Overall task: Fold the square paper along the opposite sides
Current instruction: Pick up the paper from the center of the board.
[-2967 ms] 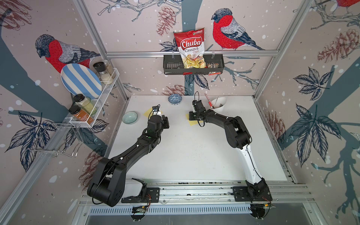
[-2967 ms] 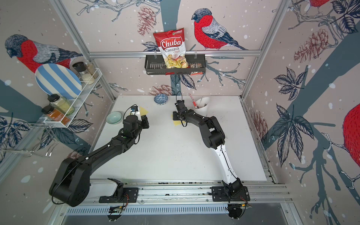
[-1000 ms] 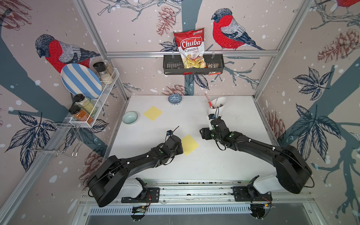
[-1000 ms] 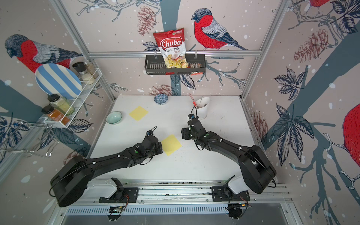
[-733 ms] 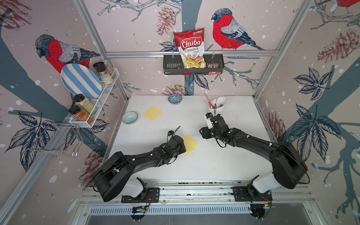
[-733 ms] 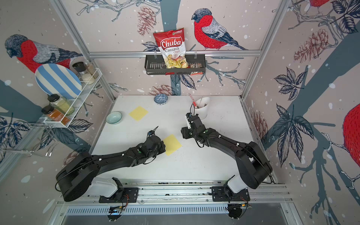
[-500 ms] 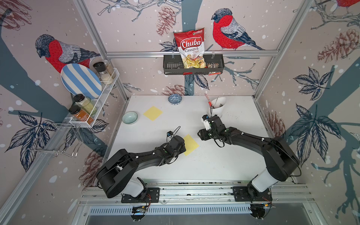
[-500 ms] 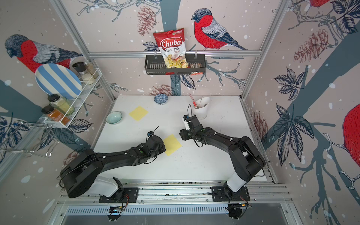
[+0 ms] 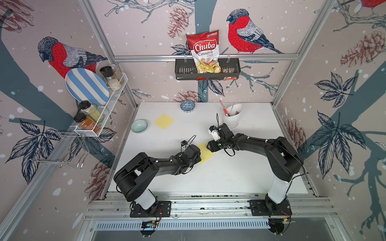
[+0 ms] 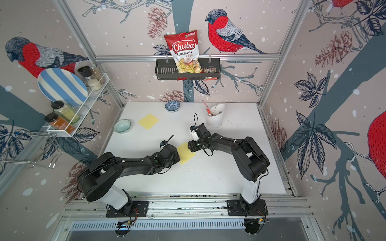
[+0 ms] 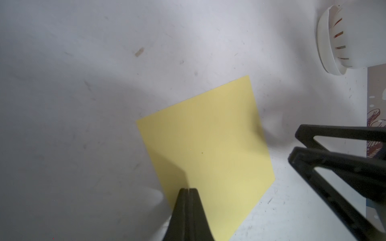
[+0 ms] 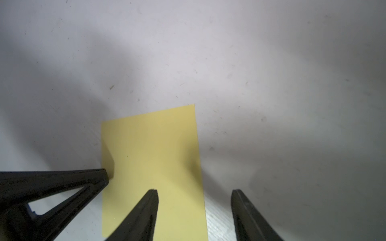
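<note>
pale green bowl (image 9: 139,126), blue patterned bowl (image 9: 187,105), white utensil cup (image 9: 232,116) on bench (image 9: 229,177); chips bag (image 9: 205,54) in black basket (image 9: 183,72); striped plate (image 9: 85,87), jars in wire rack (image 9: 110,106).

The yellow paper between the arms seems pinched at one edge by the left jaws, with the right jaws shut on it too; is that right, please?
Not quite: the right gripper has its jaws open, one over the yellow paper and one over the bare table, as the right wrist view shows. The left gripper does pinch one edge.

A robotics lab's mock kitchen: aluminium frame (image 9: 205,56), spice rack (image 9: 110,106), wallpapered walls (image 9: 146,31).
</note>
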You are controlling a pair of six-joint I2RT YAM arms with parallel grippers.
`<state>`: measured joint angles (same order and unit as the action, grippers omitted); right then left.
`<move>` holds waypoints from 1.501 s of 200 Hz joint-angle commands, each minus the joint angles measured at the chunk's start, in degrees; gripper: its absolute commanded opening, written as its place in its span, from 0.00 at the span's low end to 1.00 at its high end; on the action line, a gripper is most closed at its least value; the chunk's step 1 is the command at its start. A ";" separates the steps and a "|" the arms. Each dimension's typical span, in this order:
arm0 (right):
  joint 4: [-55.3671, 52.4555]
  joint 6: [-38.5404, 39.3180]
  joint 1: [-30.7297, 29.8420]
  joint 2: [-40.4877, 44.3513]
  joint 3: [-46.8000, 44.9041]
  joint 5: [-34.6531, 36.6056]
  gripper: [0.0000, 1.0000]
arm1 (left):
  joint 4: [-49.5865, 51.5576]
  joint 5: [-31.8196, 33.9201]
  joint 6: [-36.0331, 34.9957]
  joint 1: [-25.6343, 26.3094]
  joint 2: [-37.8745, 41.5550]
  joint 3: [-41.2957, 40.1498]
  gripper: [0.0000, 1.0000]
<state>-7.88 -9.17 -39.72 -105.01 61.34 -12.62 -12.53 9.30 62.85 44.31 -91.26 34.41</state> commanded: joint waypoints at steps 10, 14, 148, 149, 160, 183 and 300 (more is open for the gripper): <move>-2.24 0.39 -1.44 -0.98 -0.12 0.01 0.61 | 7.18 1.98 -3.81 -1.46 -0.40 1.13 0.00; -2.31 0.33 -1.61 -1.07 -0.21 0.03 0.61 | 7.83 2.39 -4.30 -1.63 -0.32 1.40 0.00; -3.91 -2.98 -2.65 -5.96 4.65 0.43 0.61 | 9.60 3.18 -10.85 -2.14 -1.55 4.24 0.00; -4.08 -2.92 -2.64 -6.02 4.79 0.42 0.61 | 9.62 3.18 -10.88 -2.18 -1.55 4.25 0.00; -5.54 -2.23 -2.80 -6.55 5.85 0.36 0.60 | 9.63 3.50 -11.21 -2.17 -1.33 4.15 0.00; -7.09 -1.36 -2.90 -6.97 6.92 0.39 0.61 | 9.64 3.98 -11.92 -2.20 -1.37 4.33 0.00; -13.43 -0.02 -3.23 -11.55 11.70 -0.41 0.61 | 9.97 3.67 -20.98 -2.15 -3.42 8.56 0.00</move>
<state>-15.00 -8.95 -42.72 -115.18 73.60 -12.32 -4.45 12.43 45.19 42.28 -94.43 41.71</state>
